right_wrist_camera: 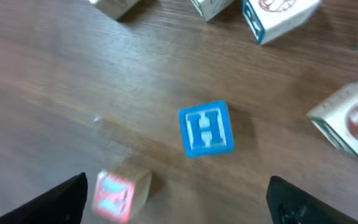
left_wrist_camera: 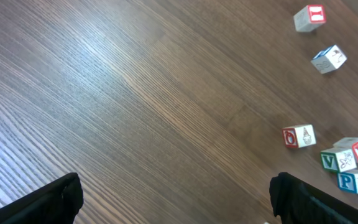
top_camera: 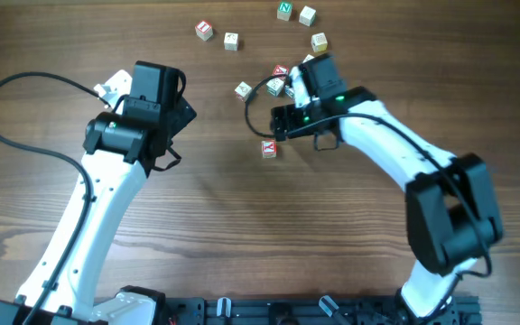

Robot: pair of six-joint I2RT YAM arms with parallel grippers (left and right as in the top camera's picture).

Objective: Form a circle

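The circle's pieces are small pale wooden cubes scattered at the table's far side, with no ring formed. In the overhead view a red-faced cube (top_camera: 269,149) lies alone, and a cluster (top_camera: 278,83) sits beside my right gripper (top_camera: 278,125). In the right wrist view, my right gripper (right_wrist_camera: 179,211) stands open low over the table. A blue H cube (right_wrist_camera: 206,129) lies just ahead of it, and the red-faced cube (right_wrist_camera: 120,194) sits close to the left finger (right_wrist_camera: 67,200). My left gripper (left_wrist_camera: 176,208) is open over bare wood, left of the cubes (left_wrist_camera: 299,136).
More cubes lie at the back: a red one (top_camera: 204,30), a pale one (top_camera: 231,40), a green N (top_camera: 284,11) and two others (top_camera: 319,41). A black cable (top_camera: 25,144) loops left of the left arm. The base rail (top_camera: 287,311) runs along the front edge.
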